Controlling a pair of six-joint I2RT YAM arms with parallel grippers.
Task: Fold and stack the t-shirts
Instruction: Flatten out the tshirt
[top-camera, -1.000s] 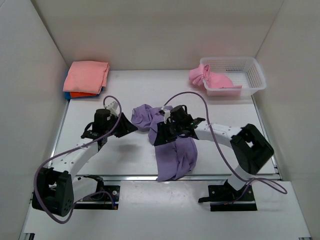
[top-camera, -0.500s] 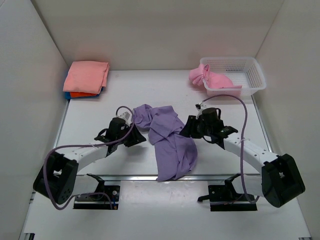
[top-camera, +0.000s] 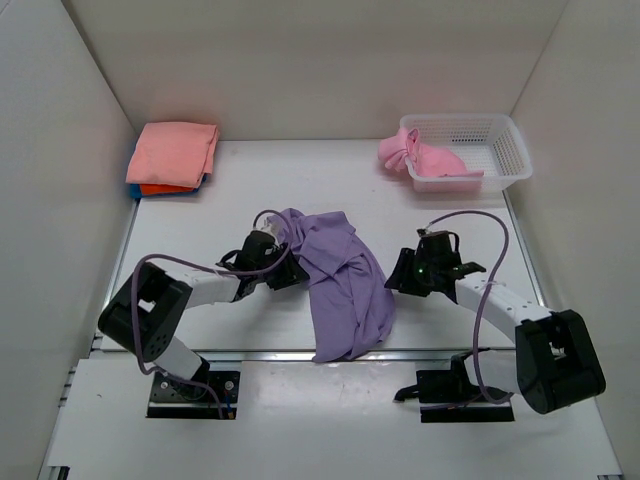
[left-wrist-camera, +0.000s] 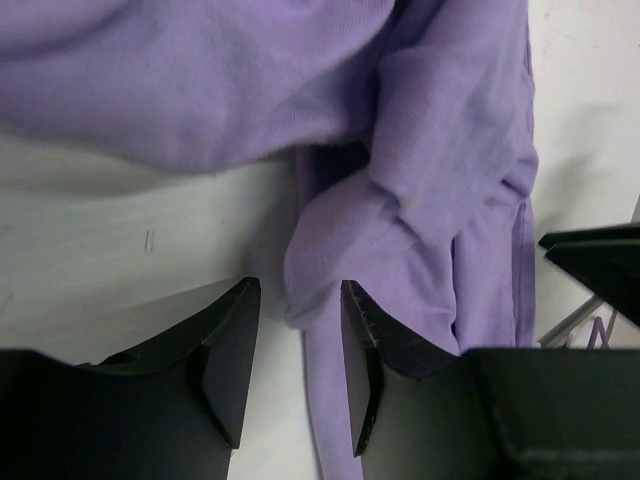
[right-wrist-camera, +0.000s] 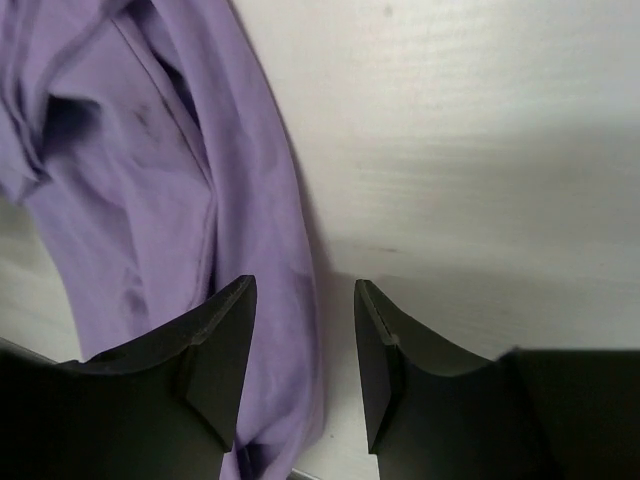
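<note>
Left gripper (top-camera: 287, 274) lay low over the table (top-camera: 300, 180) with its jaws partly apart and nothing clamped. In its wrist view (left-wrist-camera: 300, 300) a rounded fold of the lavender tee (left-wrist-camera: 430, 150) sat right at the fingertips. A strip of that cloth ran down into the gap along the right finger (left-wrist-camera: 365, 370), and bare table showed beside the left one.

Right gripper (top-camera: 402, 272) also stood parted and held nothing. In its wrist view (right-wrist-camera: 305, 290) the tee's edge (right-wrist-camera: 130, 200) ran past the left finger (right-wrist-camera: 220, 350) into the gap, with white table filling the rest.

Between the two grippers lay the lavender tee (top-camera: 340, 280), crumpled and unfolded. It touched the left gripper on that gripper's right side, and its other edge lay just to the left of the right gripper. Its long axis ran from far to near. The bunched far end sat just beyond the left gripper, and the narrower near end reached the table's near edge, back toward the arm bases.

Well beyond the left gripper, in the far left corner, a folded salmon-pink tee (top-camera: 175, 150) topped an orange one (top-camera: 160, 189), with a blue edge (top-camera: 133, 168) showing at the side. Far beyond the right gripper a light pink tee (top-camera: 430, 160) spilled over the left rim of a white basket (top-camera: 505, 140).
</note>
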